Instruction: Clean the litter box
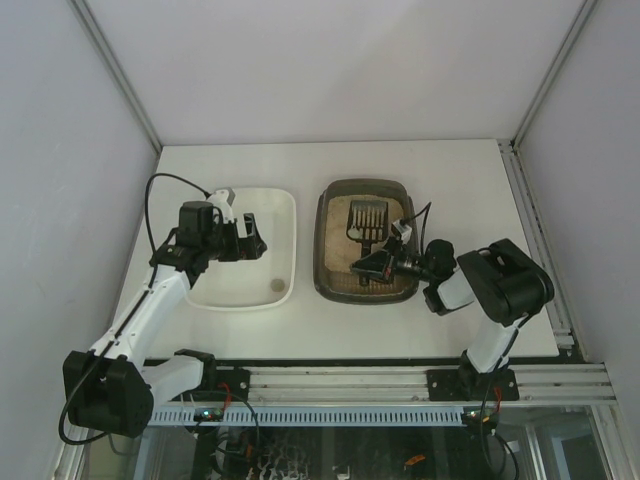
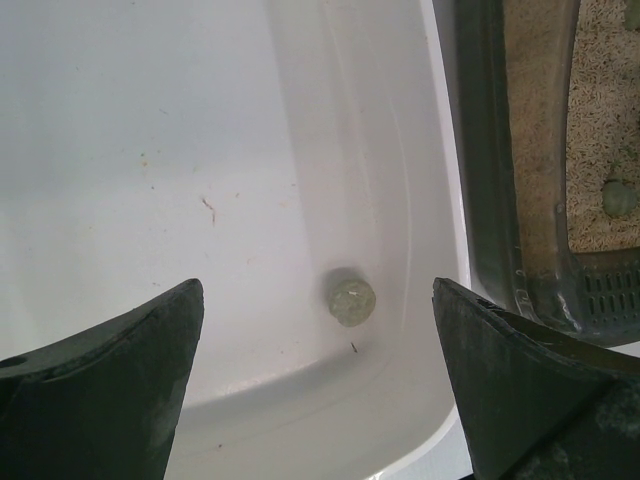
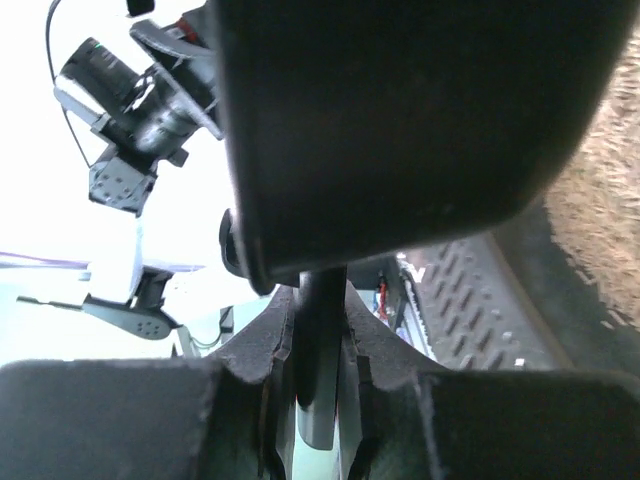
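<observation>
The dark brown-grey litter box (image 1: 324, 250) with beige litter sits right of centre. A black slotted scoop (image 1: 366, 221) is held up over it. My right gripper (image 1: 373, 266) is above the box at its near end and shut on the scoop handle (image 3: 322, 345); the scoop's dark body (image 3: 400, 120) fills the top of the right wrist view. My left gripper (image 1: 250, 241) is open and empty above the white tray (image 1: 285, 215). One round grey-green clump (image 2: 350, 299) lies in the tray's near right corner, below my fingers. Another clump (image 2: 618, 197) lies in the litter.
The white tray and the litter box (image 2: 495, 150) stand side by side, almost touching. The table's edges run close to the enclosure walls on both sides. The box's ribbed inner ledge (image 3: 470, 300) is at the near end, below my right gripper (image 3: 320, 400).
</observation>
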`<move>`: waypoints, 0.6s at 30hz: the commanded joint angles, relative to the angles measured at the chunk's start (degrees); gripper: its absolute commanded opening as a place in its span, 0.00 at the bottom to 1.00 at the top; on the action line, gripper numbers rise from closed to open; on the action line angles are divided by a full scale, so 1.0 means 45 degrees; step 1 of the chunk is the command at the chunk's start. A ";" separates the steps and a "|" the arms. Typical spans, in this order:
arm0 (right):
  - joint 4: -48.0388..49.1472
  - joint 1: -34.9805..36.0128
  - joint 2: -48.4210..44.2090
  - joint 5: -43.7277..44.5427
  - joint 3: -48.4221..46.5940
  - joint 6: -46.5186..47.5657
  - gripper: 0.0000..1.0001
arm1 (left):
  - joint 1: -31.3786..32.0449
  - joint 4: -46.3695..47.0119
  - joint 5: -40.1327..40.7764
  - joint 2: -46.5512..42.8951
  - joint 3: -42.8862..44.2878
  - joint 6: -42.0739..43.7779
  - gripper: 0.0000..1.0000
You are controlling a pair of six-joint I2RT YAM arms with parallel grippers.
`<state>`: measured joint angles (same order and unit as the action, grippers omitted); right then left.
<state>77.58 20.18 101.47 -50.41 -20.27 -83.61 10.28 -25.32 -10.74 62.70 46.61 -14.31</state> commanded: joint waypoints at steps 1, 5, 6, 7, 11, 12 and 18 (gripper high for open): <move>0.1898 -0.0384 -0.0656 -0.0265 -0.0561 -0.0892 0.00 | -0.0105 0.0412 0.0116 -0.0237 -0.0359 0.0363 1.00; 0.1895 0.0052 -0.0449 -0.0907 -0.1086 -0.1532 0.00 | -0.0127 0.0412 0.0148 -0.0157 -0.0348 0.0372 1.00; 0.1900 -0.0264 -0.0475 -0.0975 -0.0974 -0.1577 0.00 | -0.0121 0.0437 0.0122 -0.0145 -0.0339 0.0370 1.00; 0.1900 -0.0701 -0.0578 -0.0842 -0.0723 -0.1493 0.00 | -0.0130 0.0459 0.0090 -0.0117 -0.0355 0.0377 1.00; 0.1569 -0.0173 -0.0522 -0.0974 -0.0809 -0.1393 0.00 | -0.0131 0.0490 0.0053 -0.0143 -0.0361 0.0391 1.00; 0.1527 0.0216 -0.0443 -0.1103 -0.0947 -0.1350 0.00 | -0.0121 0.0490 0.0030 -0.0126 -0.0370 0.0404 1.00; 0.1827 -0.1117 -0.0283 -0.0817 -0.0124 -0.1690 0.00 | -0.0128 0.0500 -0.0027 -0.0142 -0.0416 0.0424 1.00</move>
<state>81.89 18.48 100.12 -55.24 -22.02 -90.32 10.11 -24.67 -10.68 62.70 46.30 -13.87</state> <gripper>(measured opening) 0.131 0.998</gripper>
